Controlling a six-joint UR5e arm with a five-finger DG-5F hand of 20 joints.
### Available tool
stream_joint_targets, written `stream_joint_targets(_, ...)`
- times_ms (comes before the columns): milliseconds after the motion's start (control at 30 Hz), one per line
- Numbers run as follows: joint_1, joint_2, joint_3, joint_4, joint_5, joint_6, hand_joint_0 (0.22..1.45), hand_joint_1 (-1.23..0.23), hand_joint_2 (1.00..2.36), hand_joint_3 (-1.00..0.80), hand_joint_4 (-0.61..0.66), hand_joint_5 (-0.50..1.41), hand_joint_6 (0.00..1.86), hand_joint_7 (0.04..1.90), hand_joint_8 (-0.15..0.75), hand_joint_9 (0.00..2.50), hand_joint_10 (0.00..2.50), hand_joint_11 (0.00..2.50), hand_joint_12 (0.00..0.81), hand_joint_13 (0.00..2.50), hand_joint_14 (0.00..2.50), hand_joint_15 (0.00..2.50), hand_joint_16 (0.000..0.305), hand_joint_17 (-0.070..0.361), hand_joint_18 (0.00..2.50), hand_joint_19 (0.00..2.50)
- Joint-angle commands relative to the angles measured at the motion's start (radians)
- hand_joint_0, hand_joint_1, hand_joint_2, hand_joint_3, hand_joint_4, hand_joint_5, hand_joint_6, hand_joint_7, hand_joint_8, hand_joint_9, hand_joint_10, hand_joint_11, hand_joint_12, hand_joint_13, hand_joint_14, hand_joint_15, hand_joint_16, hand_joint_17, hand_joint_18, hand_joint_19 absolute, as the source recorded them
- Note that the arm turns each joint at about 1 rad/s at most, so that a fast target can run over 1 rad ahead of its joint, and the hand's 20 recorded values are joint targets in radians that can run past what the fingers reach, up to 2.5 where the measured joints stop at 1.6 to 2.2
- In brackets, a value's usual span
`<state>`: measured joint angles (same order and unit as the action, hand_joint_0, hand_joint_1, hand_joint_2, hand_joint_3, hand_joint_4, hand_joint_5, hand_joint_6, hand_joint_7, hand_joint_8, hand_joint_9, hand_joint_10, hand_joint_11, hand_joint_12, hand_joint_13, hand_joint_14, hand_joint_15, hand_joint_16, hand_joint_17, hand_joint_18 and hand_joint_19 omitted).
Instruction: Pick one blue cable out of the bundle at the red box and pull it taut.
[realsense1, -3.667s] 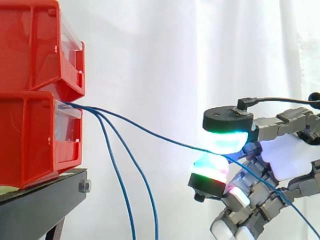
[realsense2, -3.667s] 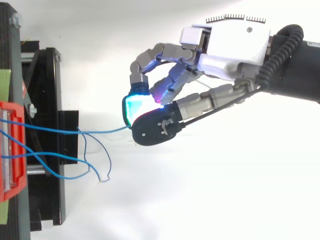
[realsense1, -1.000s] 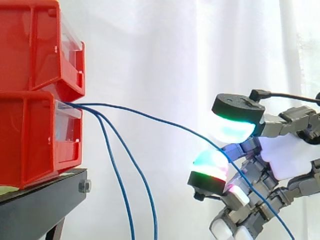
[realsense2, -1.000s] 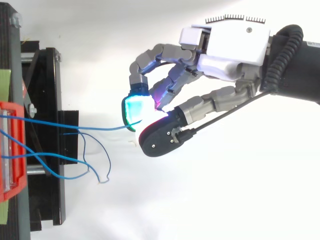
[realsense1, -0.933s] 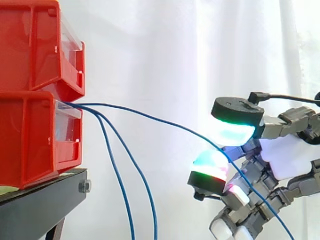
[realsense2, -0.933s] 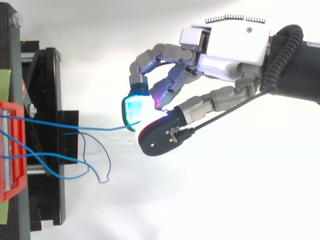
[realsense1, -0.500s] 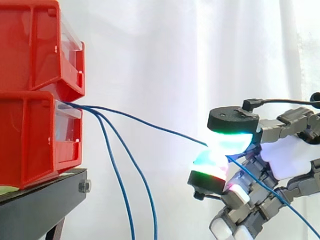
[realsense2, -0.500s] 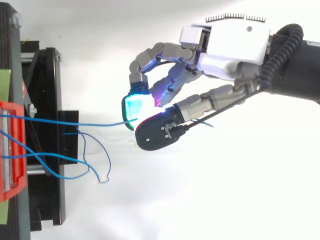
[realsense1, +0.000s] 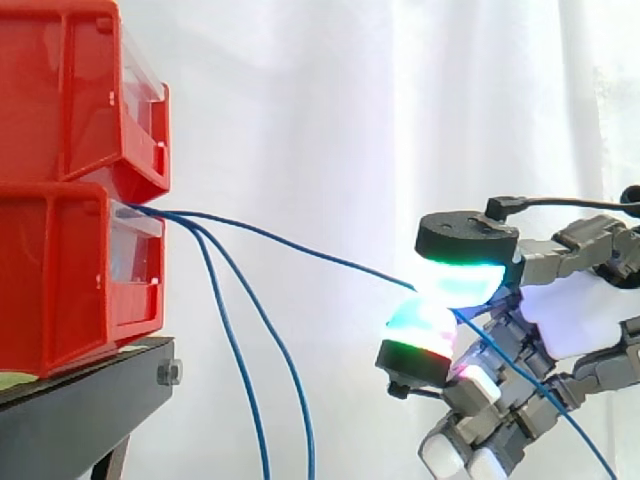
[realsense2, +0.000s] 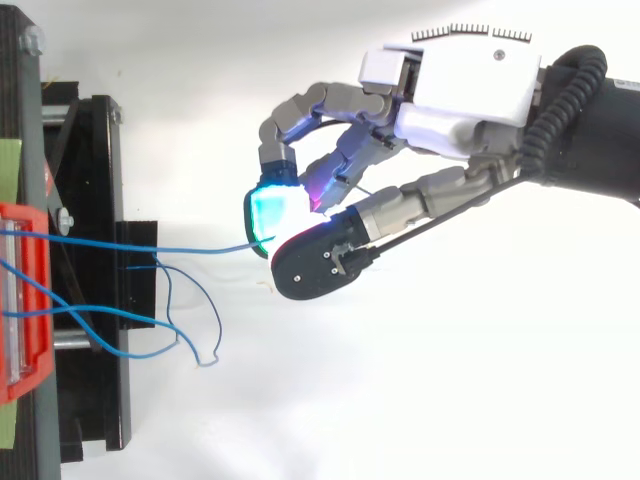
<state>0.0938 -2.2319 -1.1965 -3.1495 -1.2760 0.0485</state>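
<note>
While two slack blue cables (realsense1: 236, 350) are dangling from the stacked red plastic box (realsense1: 60, 270), the grey robot hand (realsense2: 450, 95) is pinching one thin blue cable (realsense1: 300, 246) between glowing pads (realsense1: 462, 280), well clear, so pulling should tighten only it.

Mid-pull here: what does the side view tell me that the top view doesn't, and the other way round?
Side view: the held blue cable slopes down, nearly straight, from the lower red bin to the fingers. Its tail drops past the hand, and two loose blue cables hang steeply. Top view: the loose cables' ends curl beside the black stand, and the held cable runs straight out from the bin. Both: the fingers pinch one cable between glowing pads, clear of the bins.
</note>
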Motion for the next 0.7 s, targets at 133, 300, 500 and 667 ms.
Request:
stream_joint_targets(133,0.000,0.000,0.000,0.000,0.000,0.001,0.62,-0.75,1.01,-0.32,0.12,-0.12,0.91,1.17,0.340,0.98,0.02,1.04,0.361,0.74,0.02,0.53,0.048,0.109,0.63,0.49)
stream_joint_targets(300,0.000,0.000,0.000,0.000,-0.002,0.001,0.57,-0.74,1.00,-0.50,0.13,-0.12,0.90,1.16,0.346,0.97,0.02,1.04,0.366,0.74,0.02,0.52,0.050,0.111,0.63,0.50)
stream_joint_targets(500,0.000,0.000,0.000,0.000,-0.002,0.001,0.61,-0.70,1.01,-0.41,0.12,-0.12,0.90,1.16,0.342,0.97,0.02,1.04,0.362,0.73,0.02,0.53,0.049,0.110,0.62,0.51)
stream_joint_targets(667,0.000,0.000,0.000,0.000,-0.002,0.001,0.63,-0.76,1.01,-0.26,0.12,-0.12,0.91,1.17,0.341,0.97,0.02,1.07,0.361,0.74,0.02,0.52,0.049,0.109,0.63,0.50)
